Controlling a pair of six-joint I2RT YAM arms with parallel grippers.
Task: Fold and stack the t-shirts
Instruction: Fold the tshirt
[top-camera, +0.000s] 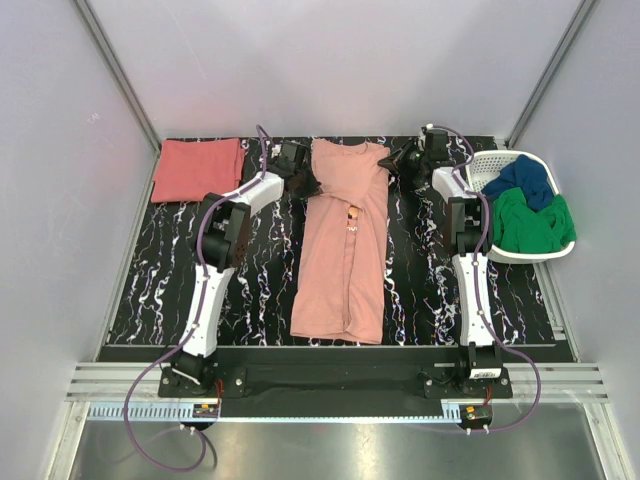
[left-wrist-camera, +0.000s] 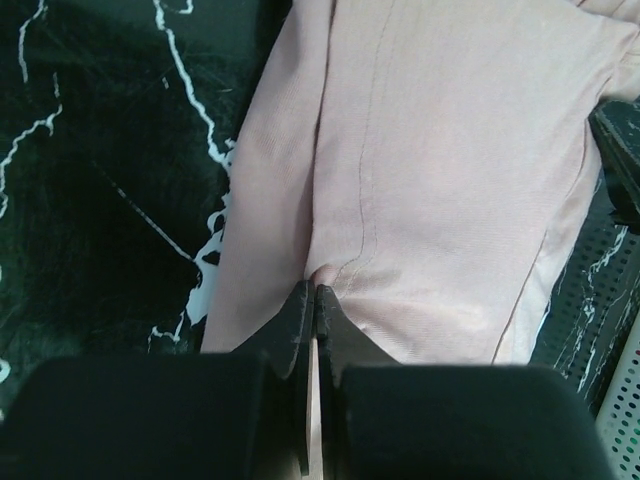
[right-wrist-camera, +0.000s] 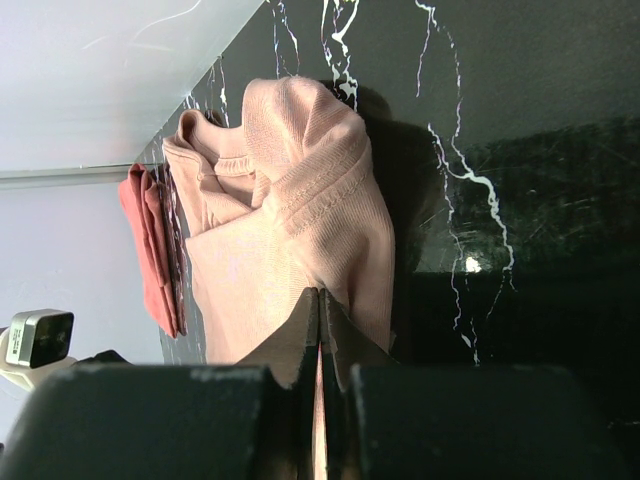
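Note:
A pale salmon-pink t-shirt lies lengthwise down the middle of the black marbled table, folded into a narrow strip, with a small orange tag showing. My left gripper is shut on its left edge, about a quarter of the way down from the far end, the cloth pinched between the jaws. My right gripper is shut on its far right corner, the cloth bunched at the jaws. A darker coral-red t-shirt lies folded at the far left; it also shows in the right wrist view.
A white basket at the far right holds a blue garment and a green garment. Pale walls close the table at the back and sides. A metal rail runs along the near edge.

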